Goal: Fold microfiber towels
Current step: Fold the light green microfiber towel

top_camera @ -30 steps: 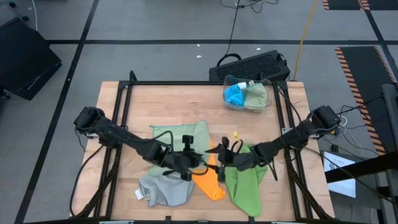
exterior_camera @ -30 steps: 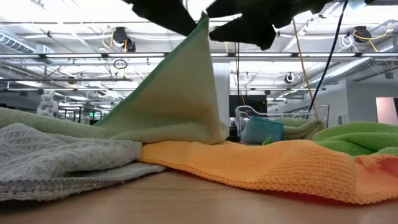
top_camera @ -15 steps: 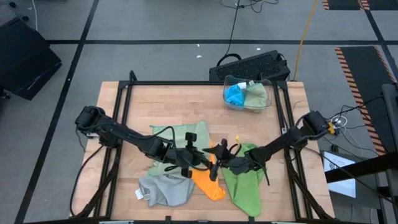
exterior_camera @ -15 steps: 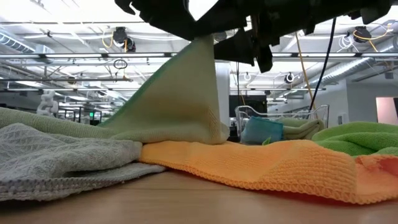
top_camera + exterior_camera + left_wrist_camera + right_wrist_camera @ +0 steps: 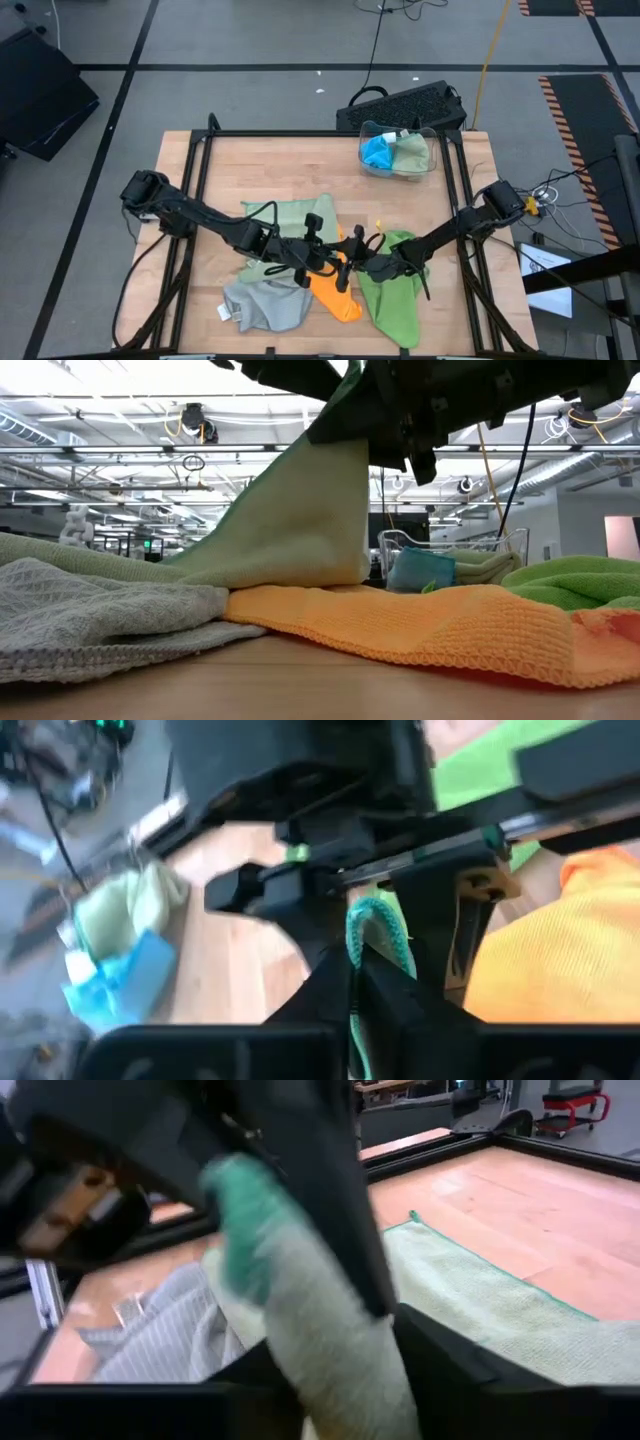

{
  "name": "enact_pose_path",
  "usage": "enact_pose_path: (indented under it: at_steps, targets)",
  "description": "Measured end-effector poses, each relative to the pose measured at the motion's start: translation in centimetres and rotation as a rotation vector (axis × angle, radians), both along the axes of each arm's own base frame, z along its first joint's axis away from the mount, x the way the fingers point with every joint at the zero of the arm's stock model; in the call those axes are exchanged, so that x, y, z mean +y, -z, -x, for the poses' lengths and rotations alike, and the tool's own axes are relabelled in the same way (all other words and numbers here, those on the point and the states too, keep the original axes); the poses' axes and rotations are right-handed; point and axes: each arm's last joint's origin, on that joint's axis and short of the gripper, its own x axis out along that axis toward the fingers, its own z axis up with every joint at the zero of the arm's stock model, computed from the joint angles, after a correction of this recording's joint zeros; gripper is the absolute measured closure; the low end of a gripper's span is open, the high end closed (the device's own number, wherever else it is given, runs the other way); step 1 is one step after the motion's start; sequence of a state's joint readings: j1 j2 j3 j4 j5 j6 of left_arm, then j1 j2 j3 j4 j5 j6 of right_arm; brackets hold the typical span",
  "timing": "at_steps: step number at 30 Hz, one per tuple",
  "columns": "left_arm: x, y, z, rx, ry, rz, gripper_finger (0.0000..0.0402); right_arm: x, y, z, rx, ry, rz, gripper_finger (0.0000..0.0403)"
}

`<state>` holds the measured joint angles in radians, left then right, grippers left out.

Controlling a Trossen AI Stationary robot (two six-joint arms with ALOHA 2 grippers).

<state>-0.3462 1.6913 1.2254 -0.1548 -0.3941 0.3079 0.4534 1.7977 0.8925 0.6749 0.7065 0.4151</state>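
Note:
The sage green towel point(image 5: 288, 222) is raised at one corner, and its far part lies flat on the table. My left gripper point(image 5: 322, 252) is shut on that raised corner. My right gripper point(image 5: 349, 263) meets it from the right and is still closing on the same towel just beside it. The orange towel point(image 5: 335, 292) lies under both grippers. Left of it sits the grey towel point(image 5: 262, 305), and right of it the lime green towel point(image 5: 395, 297). In the low view the sage towel point(image 5: 290, 525) hangs as a sheet from the grippers. My left gripper pinches the sage towel's teal-hemmed corner point(image 5: 368, 942) between its two fingers, coming slanted down from the table's left. The cloth hangs below, with its lower part on the table. My right gripper has the hanging cloth point(image 5: 330, 1350) between its two fingers, just below the hemmed corner point(image 5: 240, 1220). It comes nearly level from the table's right. One layer or several, I cannot tell.
A clear bin point(image 5: 398, 152) with a blue and a pale green cloth stands at the far right of the table. Behind it, off the table, lies a black case point(image 5: 405, 103). Bare wood shows along the far side and at the left.
My right gripper has come down and toward the left gripper, and its fingers have narrowed around the sage towel. The towel's raised top has changed from a sharp peak into a short, wider held edge. Its lower part has stayed on the table.

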Motion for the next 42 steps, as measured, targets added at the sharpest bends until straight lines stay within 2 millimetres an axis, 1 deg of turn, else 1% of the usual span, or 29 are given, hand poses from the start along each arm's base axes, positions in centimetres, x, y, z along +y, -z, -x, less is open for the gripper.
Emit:
enact_pose_path:
  at_steps: [3,6,7,9,11,13,15,18,20,23,25,27,30,34,40,42]
  targets:
    - [0.0,0.4,0.3,0.035,-0.057,0.068,0.0329,0.0,0.2,0.0,0.027,-0.009,0.039,0.034]
    - [-0.7,0.4,1.2,0.057,-0.131,0.096,0.0254,0.0,0.4,0.1,0.057,-0.019,0.081,0.0387]
    - [-1.0,0.3,1.7,0.062,-0.165,0.105,0.0229,-0.1,0.3,0.1,0.062,-0.022,0.091,0.0394]
    - [-1.5,0.1,3.3,0.12,-0.226,0.122,0.0182,-0.1,0.3,0.2,0.084,-0.024,0.11,0.0395]
    - [-1.9,0.1,4.9,0.188,-0.296,0.178,0.0144,-0.2,0.3,0.5,0.112,-0.026,0.123,0.0389]
    - [-2.3,0.2,6.8,0.277,-0.39,0.235,0.0117,-0.3,0.1,0.7,0.129,-0.028,0.128,0.0387]
    - [-3.0,0.6,8.7,0.336,-0.497,0.286,0.0103,-0.4,0.0,1.0,0.163,-0.031,0.143,0.0386]
    - [-4.1,2.3,11.7,0.447,-0.643,0.331,0.0098,-0.1,0.0,1.4,0.213,-0.092,0.152,0.0386]
    - [-4.8,3.4,13.3,0.502,-0.738,0.391,0.0102,0.0,-0.1,1.6,0.235,-0.153,0.139,0.0386]
    - [-5.8,4.8,15.3,0.562,-0.85,0.472,0.0118,0.2,0.2,1.8,0.294,-0.245,0.12,0.0386]
    - [-6.5,5.1,16.2,0.56,-0.906,0.52,0.0131,0.3,0.5,2.0,0.324,-0.288,0.103,0.0385]
    - [-7.0,5.2,16.8,0.535,-0.95,0.556,0.0143,0.3,0.7,2.0,0.349,-0.322,0.092,0.0385]
    - [-7.5,5.2,17.4,0.447,-1.009,0.602,0.0157,0.3,1.0,2.3,0.399,-0.363,0.066,0.0385]
    - [-7.9,5.3,17.8,0.342,-1.047,0.642,0.0162,0.5,1.1,2.4,0.418,-0.433,0.023,0.0385]
    - [-6.8,6.5,17.9,0.254,-1.067,0.59,0.0162,0.8,1.3,2.6,0.454,-0.534,-0.031,0.0385]
    - [-6.7,6.6,17.4,0.225,-0.984,0.542,0.0162,0.8,1.5,2.8,0.483,-0.54,-0.054,0.0385]
